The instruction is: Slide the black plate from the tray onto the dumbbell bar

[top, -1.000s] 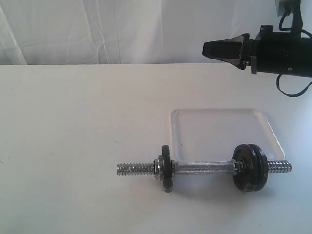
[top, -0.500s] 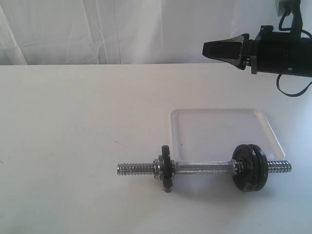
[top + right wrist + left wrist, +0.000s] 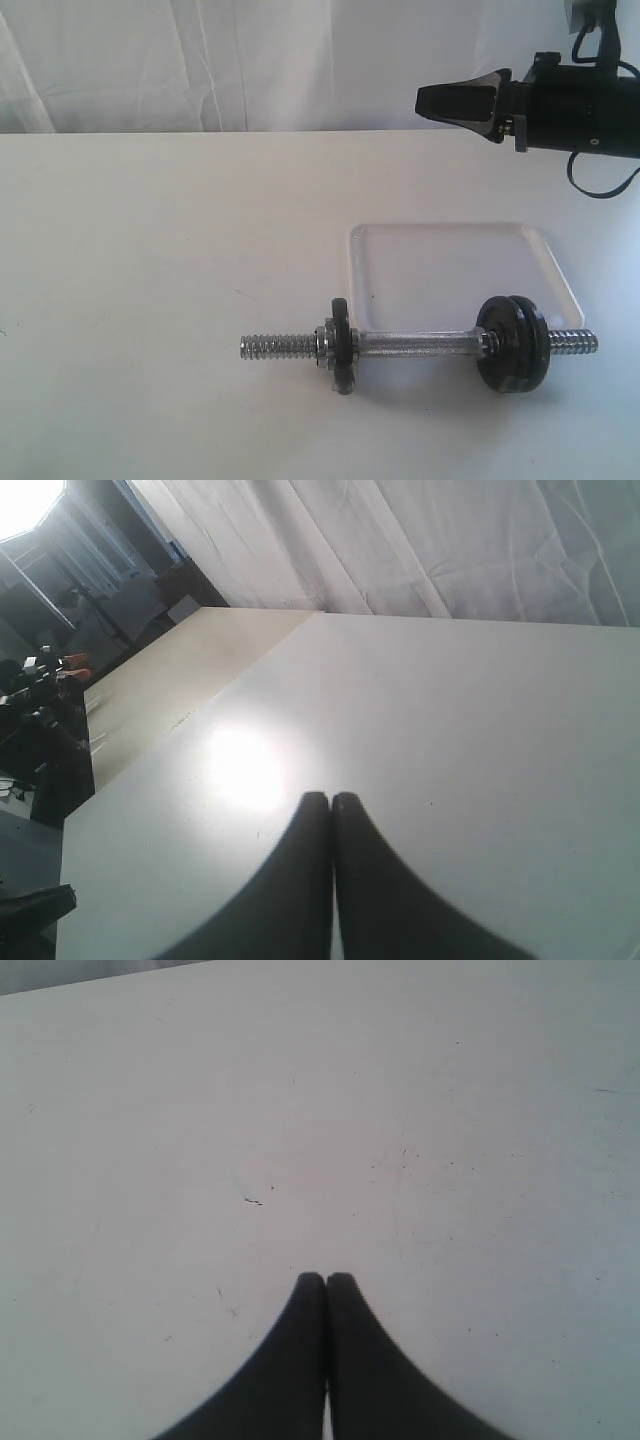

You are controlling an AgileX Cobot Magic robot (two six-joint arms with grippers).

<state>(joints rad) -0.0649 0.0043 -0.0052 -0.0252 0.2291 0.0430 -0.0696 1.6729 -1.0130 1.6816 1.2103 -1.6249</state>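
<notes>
While your right claw [image 3: 428,101] hangs high over the far right side of the counter [image 3: 150,250], you see its jaws pressed together with nothing between them; the right wrist view shows the same shut tips [image 3: 331,802] over bare counter. Your left claw [image 3: 325,1282] is out of the exterior view, but its own camera shows it fully closed too, holding nothing, above plain white surface.

The dumbbell bar [image 3: 415,346] lies on the counter along the near edge of the tray [image 3: 455,265]; whether they touch, you cannot tell. The black plate [image 3: 512,343] stands upright on the bar near its right end, tight against a second disc. A smaller black disc [image 3: 341,346] sits toward the left, beside a silver collar nut [image 3: 322,345].
</notes>
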